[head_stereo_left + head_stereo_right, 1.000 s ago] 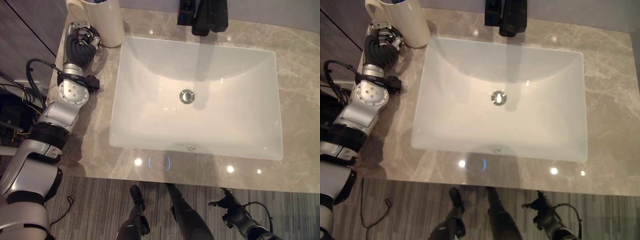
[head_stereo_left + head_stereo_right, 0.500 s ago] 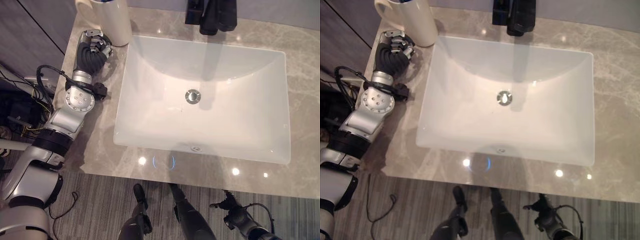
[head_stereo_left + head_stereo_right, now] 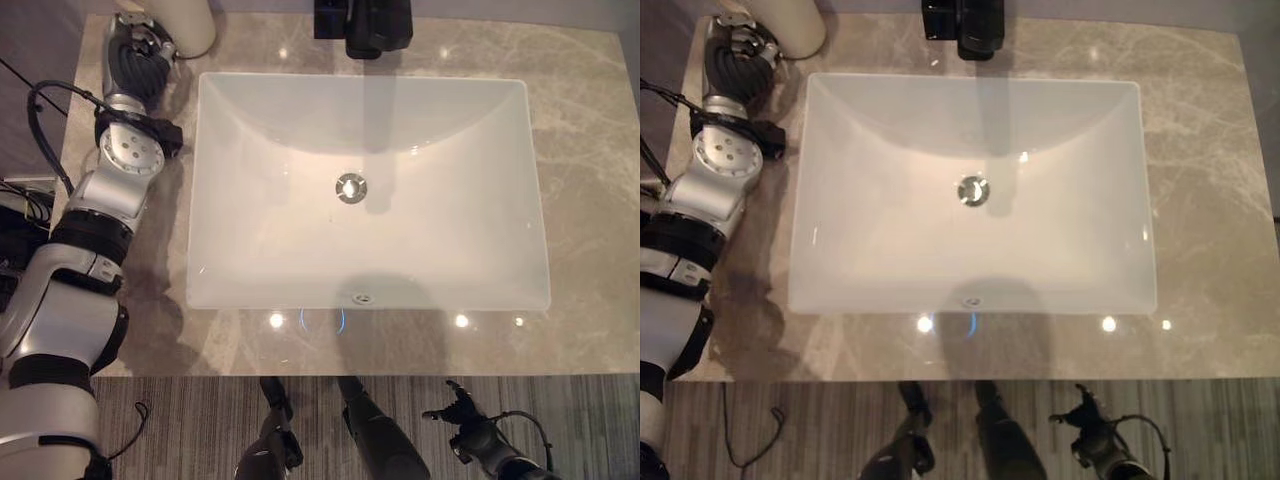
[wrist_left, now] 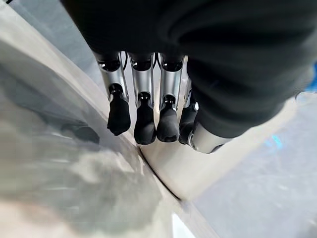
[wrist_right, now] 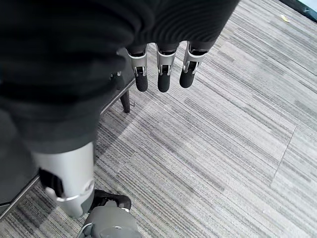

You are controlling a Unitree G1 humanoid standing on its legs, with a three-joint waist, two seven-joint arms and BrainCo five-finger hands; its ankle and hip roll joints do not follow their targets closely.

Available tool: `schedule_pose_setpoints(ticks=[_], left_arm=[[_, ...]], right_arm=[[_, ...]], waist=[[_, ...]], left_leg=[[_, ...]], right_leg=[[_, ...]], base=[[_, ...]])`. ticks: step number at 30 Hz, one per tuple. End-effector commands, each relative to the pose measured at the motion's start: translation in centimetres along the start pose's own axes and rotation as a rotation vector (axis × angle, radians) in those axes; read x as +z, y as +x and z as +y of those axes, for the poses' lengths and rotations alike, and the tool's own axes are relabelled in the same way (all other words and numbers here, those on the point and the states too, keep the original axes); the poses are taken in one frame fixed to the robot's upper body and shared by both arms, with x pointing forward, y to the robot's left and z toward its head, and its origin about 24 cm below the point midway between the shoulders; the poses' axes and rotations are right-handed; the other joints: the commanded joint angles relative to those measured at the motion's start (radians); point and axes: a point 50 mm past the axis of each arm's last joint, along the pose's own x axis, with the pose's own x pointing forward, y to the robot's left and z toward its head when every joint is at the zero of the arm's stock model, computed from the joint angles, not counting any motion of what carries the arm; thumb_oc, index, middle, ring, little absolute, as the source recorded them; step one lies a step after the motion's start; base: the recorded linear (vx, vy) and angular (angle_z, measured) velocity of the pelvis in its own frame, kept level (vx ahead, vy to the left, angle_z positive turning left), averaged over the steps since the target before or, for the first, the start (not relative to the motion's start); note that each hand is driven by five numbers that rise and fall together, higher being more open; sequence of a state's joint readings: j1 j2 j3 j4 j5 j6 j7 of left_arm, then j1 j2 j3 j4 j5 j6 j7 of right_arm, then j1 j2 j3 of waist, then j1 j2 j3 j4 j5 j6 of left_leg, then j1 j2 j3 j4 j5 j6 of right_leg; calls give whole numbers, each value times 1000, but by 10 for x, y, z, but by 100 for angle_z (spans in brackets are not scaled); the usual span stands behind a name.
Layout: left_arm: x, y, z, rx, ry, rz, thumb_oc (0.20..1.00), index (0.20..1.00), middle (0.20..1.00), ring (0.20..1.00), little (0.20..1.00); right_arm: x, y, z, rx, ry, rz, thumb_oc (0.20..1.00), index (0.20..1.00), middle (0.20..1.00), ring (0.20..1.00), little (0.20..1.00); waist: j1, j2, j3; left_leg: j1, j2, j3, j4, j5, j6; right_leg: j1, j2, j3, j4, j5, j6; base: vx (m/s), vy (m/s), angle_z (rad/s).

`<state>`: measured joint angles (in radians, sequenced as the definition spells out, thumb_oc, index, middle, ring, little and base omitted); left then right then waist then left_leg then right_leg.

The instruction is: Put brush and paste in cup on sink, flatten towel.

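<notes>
A cream cup stands at the back left corner of the marble counter, its top cut off by the view's edge. My left hand rests on the counter just left of the cup. In the left wrist view its fingers are closed and hold the cup, their dark tips close to the cup's base. My right hand hangs low in front of the counter, over the floor. There its fingers are straight and empty.
A white rectangular sink with a metal drain takes up the counter's middle. A black faucet stands behind it. Bare marble lies right of the basin. Grey striped floor runs below the counter's front edge.
The whole picture has shifted, so the camera has moved. My left hand stays beside the cup and the right hand still hangs below the counter.
</notes>
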<state>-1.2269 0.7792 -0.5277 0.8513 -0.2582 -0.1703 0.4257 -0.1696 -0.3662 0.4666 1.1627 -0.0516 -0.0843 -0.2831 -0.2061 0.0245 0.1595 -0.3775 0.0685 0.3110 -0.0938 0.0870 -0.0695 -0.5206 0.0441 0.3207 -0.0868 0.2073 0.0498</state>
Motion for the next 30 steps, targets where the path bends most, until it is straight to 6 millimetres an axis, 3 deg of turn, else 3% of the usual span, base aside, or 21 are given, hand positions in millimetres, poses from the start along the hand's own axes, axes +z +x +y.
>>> schedule_pose_setpoints(ticks=[1,4,12,19,27,30], left_arm=[[-18,-5,1,30,64,59,200,200,200,200,200],[-37,-6,12,77,90,153,200,200,200,200,200],[-39,0,28,143,101,200,200,200,200,200,200],[-31,7,39,142,151,159,200,200,200,200,200],[9,17,23,65,177,-34,200,200,200,200,200],[12,16,19,55,165,-51,200,200,200,200,200]], right_arm=[[-16,-3,-7,-22,-34,35,1000,1000,1000,1000,1000],[-10,-2,-5,-16,-20,12,1000,1000,1000,1000,1000],[-13,-3,-5,-11,-26,17,1000,1000,1000,1000,1000],[-22,-6,-3,-1,-10,41,1000,1000,1000,1000,1000],[-35,-10,-3,6,7,76,1000,1000,1000,1000,1000],[-37,-11,-2,6,7,80,1000,1000,1000,1000,1000]], waist=[[-16,-4,-1],[-23,-10,-15],[-38,-18,-16],[-50,-23,-28],[-58,-23,-38],[-59,-23,-39]], left_leg=[[139,98,-47,7,27,-94],[148,109,-35,7,27,-99],[162,118,-16,7,24,-106],[169,131,2,7,30,-117],[167,139,8,7,40,-125],[166,140,9,7,41,-125]], right_leg=[[4,-50,-18,0,-4,93],[8,-39,-15,0,-6,92],[4,-27,-2,0,-4,92],[0,-10,12,0,-1,92],[-11,3,19,0,2,92],[-11,3,19,0,2,92]], base=[[0,0,0],[24,-10,-1],[13,-4,-3],[23,-20,-9],[14,-17,-2],[0,0,0]])
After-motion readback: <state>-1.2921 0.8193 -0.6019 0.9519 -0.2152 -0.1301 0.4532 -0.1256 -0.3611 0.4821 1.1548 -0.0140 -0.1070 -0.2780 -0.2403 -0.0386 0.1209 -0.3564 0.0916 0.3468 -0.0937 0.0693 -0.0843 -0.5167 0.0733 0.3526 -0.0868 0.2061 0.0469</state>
